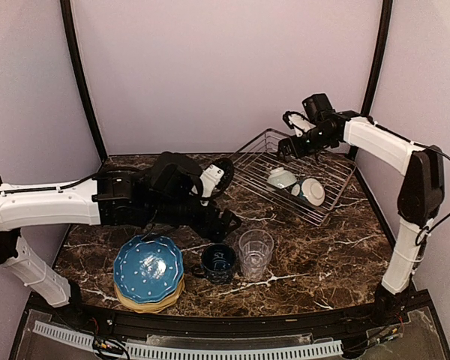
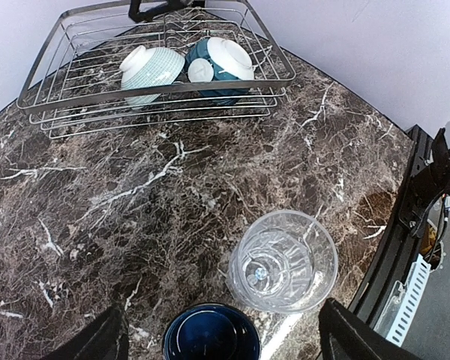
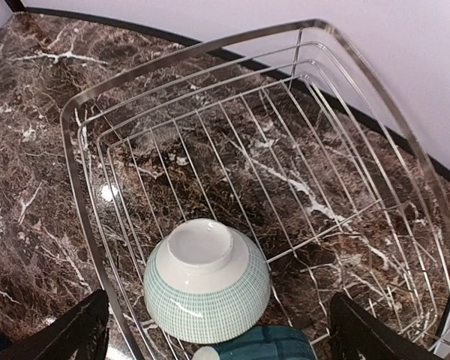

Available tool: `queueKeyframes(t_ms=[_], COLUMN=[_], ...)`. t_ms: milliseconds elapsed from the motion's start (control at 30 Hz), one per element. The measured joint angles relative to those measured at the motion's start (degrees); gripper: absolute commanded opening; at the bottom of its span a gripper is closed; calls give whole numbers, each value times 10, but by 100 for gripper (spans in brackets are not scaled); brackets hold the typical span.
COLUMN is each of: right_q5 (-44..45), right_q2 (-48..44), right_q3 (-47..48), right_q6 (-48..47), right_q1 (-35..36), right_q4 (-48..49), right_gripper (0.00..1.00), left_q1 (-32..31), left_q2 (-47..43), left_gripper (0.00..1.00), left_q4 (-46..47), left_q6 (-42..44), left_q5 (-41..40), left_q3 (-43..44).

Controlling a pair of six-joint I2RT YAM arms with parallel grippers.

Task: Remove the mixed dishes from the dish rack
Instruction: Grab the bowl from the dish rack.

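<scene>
Green-gridded white bowl (image 3: 207,281) is lying upside down in the dish rack (image 3: 247,150), right beneath our right jaws, which are gaping wide and empty; our left jaws, likewise wide and empty, are hovering farther off over the table (image 1: 322,255).

The dish rack (image 1: 330,176) sits at the back right of the table (image 1: 322,255). Inside it, toward its near end, lie an upturned bowl (image 1: 281,178) and, just right of it, a second bowl (image 1: 311,191) on its side, seemingly touching. Near the front edge, left to right, stand a stack of plates (image 1: 148,270), a mug (image 1: 217,262) and a tumbler (image 1: 255,253), each just beside the next
</scene>
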Motion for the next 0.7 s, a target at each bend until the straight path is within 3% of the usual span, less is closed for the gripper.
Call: queueKeyframes(t_ms=[300,700], right_q5=[45,97], right_q2=[188,259], right_q3=[186,272], right_q6=[40,55], right_q1=[45,48], right_q4=[-130,-170], right_gripper=[99,83], left_q1=[6,7], left_q2=[-66,-94], left_gripper=[87,87], left_q4=[28,29], left_q6=[-17,-28], left_q5=[18,17], left_q3=[-70,-99])
